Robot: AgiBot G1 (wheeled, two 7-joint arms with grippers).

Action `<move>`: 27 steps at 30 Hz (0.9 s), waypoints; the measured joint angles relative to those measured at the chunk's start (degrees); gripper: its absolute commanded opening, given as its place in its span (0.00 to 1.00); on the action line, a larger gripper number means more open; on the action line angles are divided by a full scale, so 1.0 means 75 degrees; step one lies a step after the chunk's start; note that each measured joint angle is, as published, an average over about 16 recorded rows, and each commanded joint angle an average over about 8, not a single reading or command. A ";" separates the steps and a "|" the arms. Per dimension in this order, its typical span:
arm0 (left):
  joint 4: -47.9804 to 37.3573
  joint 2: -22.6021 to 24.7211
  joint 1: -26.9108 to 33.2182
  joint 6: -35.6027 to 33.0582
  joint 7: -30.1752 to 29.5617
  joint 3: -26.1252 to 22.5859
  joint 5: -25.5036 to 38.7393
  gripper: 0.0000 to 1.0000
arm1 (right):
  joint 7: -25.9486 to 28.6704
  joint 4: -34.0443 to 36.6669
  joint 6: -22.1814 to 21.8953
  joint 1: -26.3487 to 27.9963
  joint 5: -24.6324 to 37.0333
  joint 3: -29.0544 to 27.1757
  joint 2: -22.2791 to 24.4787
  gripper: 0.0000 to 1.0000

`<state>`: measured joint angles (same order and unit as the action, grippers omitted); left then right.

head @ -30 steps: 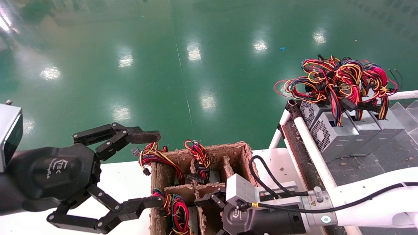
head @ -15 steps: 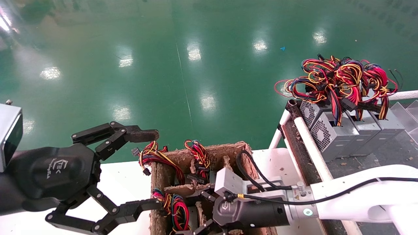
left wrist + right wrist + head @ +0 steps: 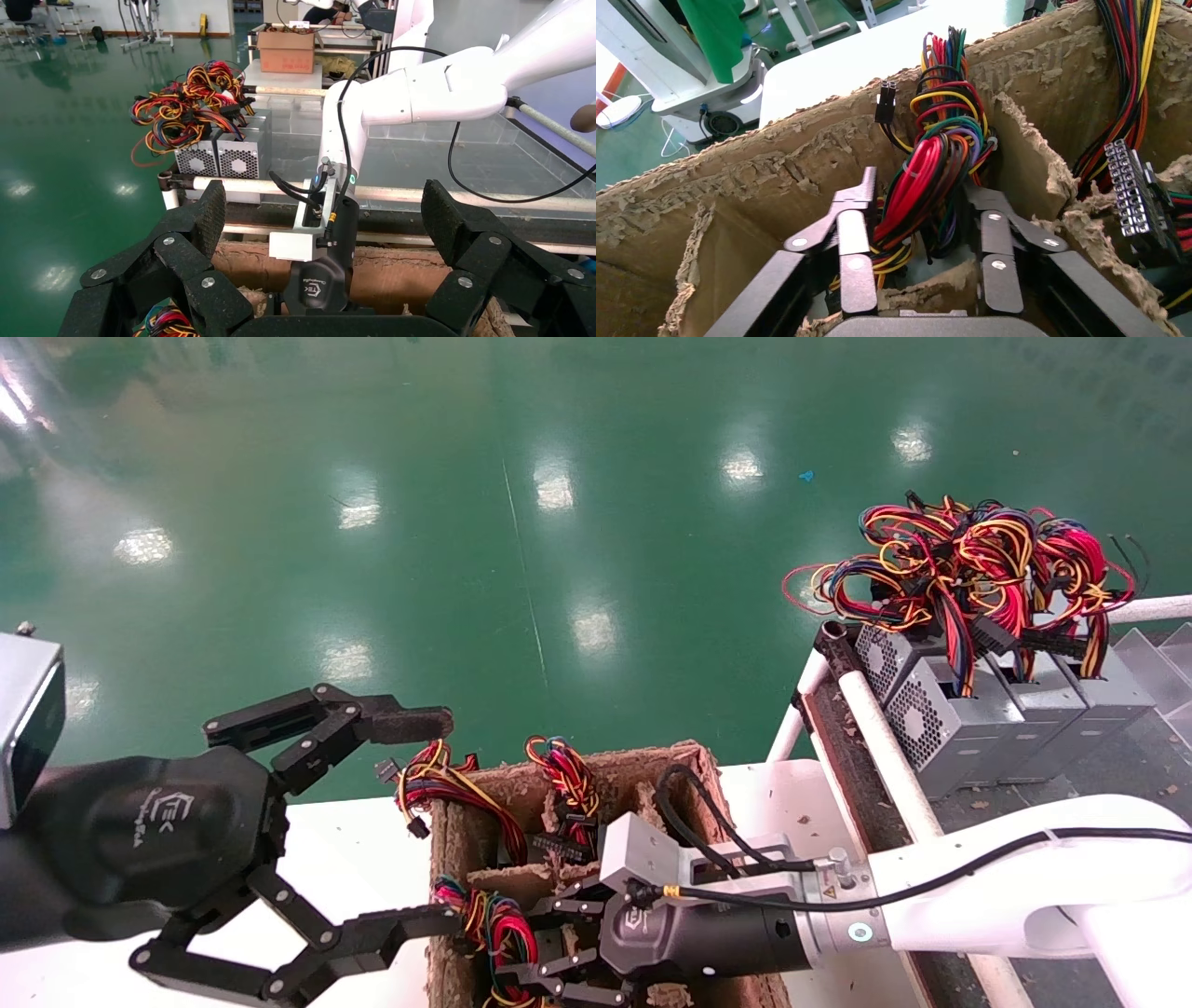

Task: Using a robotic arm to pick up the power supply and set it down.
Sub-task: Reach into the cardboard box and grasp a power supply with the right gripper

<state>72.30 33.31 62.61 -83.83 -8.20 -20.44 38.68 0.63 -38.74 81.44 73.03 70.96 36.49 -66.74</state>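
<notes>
The right gripper (image 3: 521, 943) reaches into a torn cardboard box (image 3: 689, 770), its fingers (image 3: 852, 239) spread either side of a wire bundle (image 3: 933, 175) without pinching it. The power supply beneath is mostly hidden in the near compartment. The left gripper (image 3: 424, 822) hangs wide open beside the box. More power supplies (image 3: 950, 728) sit on a rack to the right.

You see two pincers: left pincer (image 3: 424, 822), right pincer (image 3: 521, 943). At least four grey power supplies (image 3: 941, 728) on rack. One cardboard crate (image 3: 689, 770) on desk.
</notes>
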 measured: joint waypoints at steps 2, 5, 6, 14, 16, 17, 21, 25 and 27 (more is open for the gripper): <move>0.0000 0.0000 0.0000 0.0000 0.0000 0.0000 0.0000 1.00 | -0.0043 0.0068 0.0021 0.0013 -0.0021 -0.0013 -0.0006 0.00; 0.0000 0.0000 0.0000 0.0000 0.0000 0.0000 0.0000 1.00 | -0.0105 0.0164 0.0065 0.0027 -0.0070 -0.0040 -0.0008 0.00; 0.0000 0.0000 0.0000 0.0000 0.0000 0.0000 0.0000 1.00 | -0.0125 0.0193 0.0084 0.0031 -0.0089 -0.0050 -0.0006 0.00; 0.0000 0.0000 0.0000 0.0000 0.0000 -0.0001 -0.0001 1.00 | -0.0272 0.0322 0.0304 0.0042 -0.0329 -0.0180 0.0071 0.00; 0.0000 0.0000 0.0000 0.0000 0.0001 -0.0001 -0.0001 1.00 | -0.0297 0.0315 0.0381 0.0031 -0.0434 -0.0238 0.0119 0.00; 0.0000 0.0000 0.0000 0.0000 0.0001 -0.0001 -0.0001 1.00 | -0.0305 0.0305 0.0423 0.0024 -0.0491 -0.0269 0.0147 0.00; 0.0000 -0.0001 0.0000 0.0001 0.0001 -0.0002 -0.0001 1.00 | -0.0319 0.0216 0.0580 -0.0012 -0.0736 -0.0406 0.0277 0.00; 0.0000 -0.0001 0.0000 0.0001 0.0001 -0.0002 -0.0001 1.00 | -0.0293 0.0074 0.0713 -0.0061 -0.1030 -0.0575 0.0435 0.00; 0.0000 -0.0001 0.0001 0.0001 0.0001 -0.0002 -0.0001 1.00 | -0.0262 -0.0011 0.0771 -0.0087 -0.1203 -0.0674 0.0523 0.00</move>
<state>72.30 33.30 62.61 -83.83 -8.19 -20.46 38.67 -1.34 -38.83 87.22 72.38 61.94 31.44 -62.81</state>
